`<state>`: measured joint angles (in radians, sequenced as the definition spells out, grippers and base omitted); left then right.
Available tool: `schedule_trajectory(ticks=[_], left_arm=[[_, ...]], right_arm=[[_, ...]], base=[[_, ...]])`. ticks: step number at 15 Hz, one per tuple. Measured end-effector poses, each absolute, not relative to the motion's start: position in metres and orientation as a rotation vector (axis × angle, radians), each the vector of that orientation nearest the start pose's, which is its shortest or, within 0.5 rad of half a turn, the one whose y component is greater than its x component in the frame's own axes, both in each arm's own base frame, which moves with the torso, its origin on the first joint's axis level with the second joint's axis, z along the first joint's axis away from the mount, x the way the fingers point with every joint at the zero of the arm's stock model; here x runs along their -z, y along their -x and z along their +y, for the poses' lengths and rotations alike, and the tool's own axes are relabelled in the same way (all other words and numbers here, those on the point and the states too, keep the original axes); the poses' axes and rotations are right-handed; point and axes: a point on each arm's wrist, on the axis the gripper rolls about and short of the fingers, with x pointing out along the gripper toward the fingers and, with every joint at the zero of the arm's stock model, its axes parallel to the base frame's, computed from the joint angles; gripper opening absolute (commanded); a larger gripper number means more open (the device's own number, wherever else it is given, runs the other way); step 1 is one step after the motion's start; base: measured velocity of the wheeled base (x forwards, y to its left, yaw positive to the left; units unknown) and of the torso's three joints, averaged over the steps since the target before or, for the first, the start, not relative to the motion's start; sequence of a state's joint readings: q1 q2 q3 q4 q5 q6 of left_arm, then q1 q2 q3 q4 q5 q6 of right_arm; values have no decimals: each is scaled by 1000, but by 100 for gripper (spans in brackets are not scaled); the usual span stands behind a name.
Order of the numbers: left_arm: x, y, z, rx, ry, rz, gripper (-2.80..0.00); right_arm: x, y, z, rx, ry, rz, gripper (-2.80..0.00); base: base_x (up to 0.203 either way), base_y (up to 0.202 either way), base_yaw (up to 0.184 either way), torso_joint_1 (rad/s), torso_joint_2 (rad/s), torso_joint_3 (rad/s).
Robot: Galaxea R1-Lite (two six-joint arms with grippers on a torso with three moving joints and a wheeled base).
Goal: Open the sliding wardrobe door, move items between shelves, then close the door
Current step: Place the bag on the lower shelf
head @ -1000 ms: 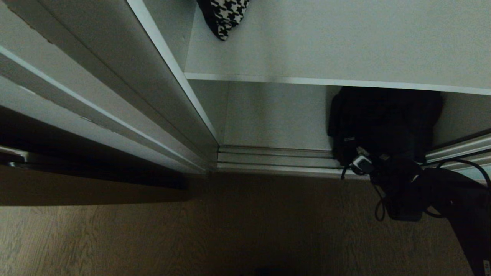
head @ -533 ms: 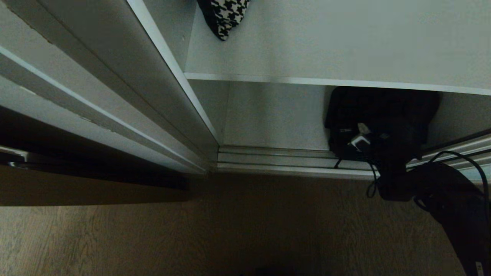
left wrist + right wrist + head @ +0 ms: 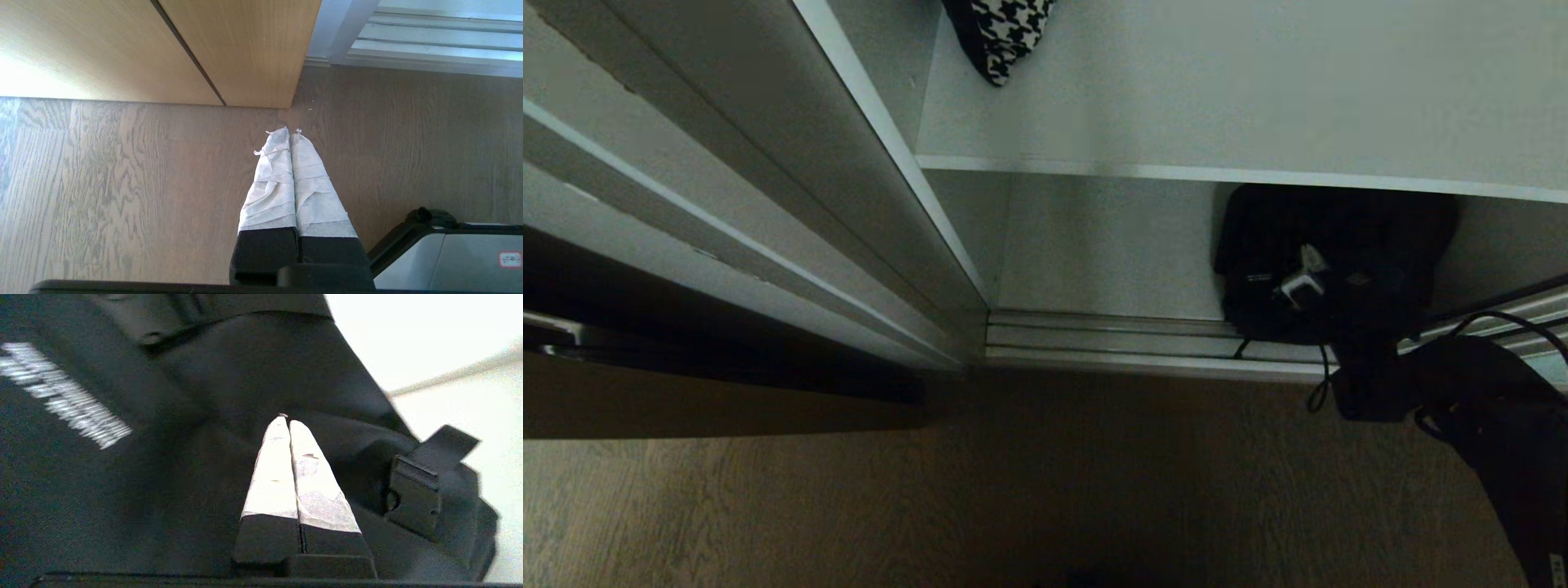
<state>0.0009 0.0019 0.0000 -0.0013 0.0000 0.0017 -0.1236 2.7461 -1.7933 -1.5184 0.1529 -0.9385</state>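
Bag (image 3: 1339,245) upright, white lettering slanting sideways.

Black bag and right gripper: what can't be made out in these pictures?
- Head view: the right gripper shows only as pale specks against the black bag; contact unclear.
- Right wrist view: shut fingers point at the bag; whether fabric is pinched cannot be told. White lettering blurred.
- Head view: the houndstooth cloth is cut off by the top edge.
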Motion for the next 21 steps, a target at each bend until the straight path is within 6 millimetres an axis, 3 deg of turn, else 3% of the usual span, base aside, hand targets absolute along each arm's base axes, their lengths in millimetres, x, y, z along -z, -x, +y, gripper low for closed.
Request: schedule_trajectory(ticks=[2,5,7,10,13,16,21], left_arm=[[-76,23,0,-2,-2,1,-280],[-76,23,0,-1,-2,1,-280],[-76,23,0,0,-2,1,-280],[-76,23,0,-1,-2,1,-280],[-76,23,0,-1,-2,0,-280],[-76,23,0,-1,-2,1,-280],[-76,23,0,-2,-2,1,-280]], right_arm=[[-63,-506,-59,151,992,-442,-280],[-41,-467,-57,21,975,-250,-280],[-38,-444,-61,-17,965,-173,-280],[-42,-430,-68,-13,960,-135,-280],[-31,-411,-74,-34,952,-51,-280],[-13,-413,-79,-40,946,-9,-280],[14,-444,-86,-23,951,-25,-280]], base=[[0,0,0,0,0,0],[0,0,0,0,0,0],[0,0,0,0,0,0],[0,0,0,0,0,0],[0,0,0,0,0,0],[0,0,0,0,0,0],[0,0,0,0,0,0]])
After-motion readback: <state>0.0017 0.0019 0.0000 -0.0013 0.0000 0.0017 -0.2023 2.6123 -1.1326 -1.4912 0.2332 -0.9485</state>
